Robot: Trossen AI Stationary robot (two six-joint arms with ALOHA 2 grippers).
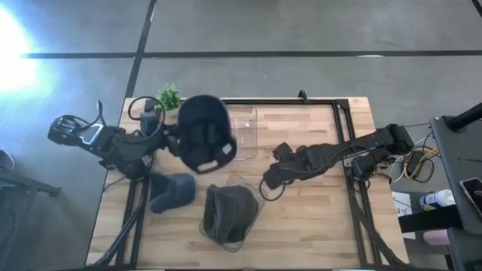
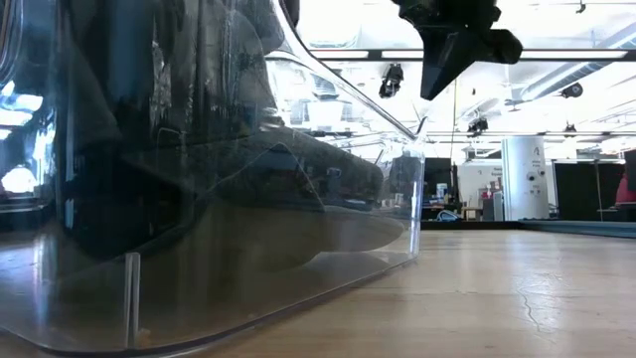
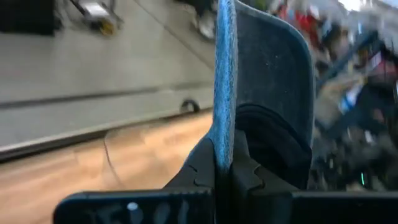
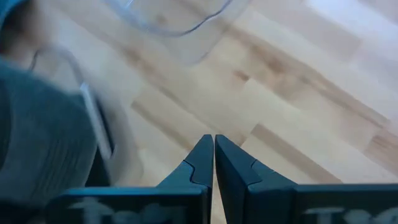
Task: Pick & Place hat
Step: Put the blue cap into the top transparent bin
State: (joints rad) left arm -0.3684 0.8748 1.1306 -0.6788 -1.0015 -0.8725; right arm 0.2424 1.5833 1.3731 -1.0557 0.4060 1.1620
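My left gripper [image 1: 172, 138] is shut on a dark navy cap [image 1: 205, 133], which is held up in the air above the table's far-left part, next to an empty clear bin [image 1: 245, 134]. In the left wrist view the cap's brim [image 3: 224, 74] stands edge-on between the fingers, with the crown [image 3: 273, 93] beyond. A blue hat [image 1: 173, 191] lies flat on the table below. A grey hat [image 1: 230, 211] sits inside a second clear bin [image 1: 256, 202]. My right gripper [image 1: 266, 181] is shut and hovers beside the grey hat [image 4: 43, 137], touching nothing. My left gripper pinches the navy cap's brim [image 3: 224, 134] between its two fingers [image 3: 199, 168], at the brim's edge. The fingers come level from the table's left side. The cap is lifted clear of the table, its hollow underside turned up toward the high camera.
A small green plant [image 1: 169, 96] stands at the far-left corner. Black frame rails [image 1: 346, 128] run along the table's far and right sides. Bare wood [image 1: 309, 226] lies at the near right. In the low view the clear bin's wall [image 2: 199, 199] fills the left half.
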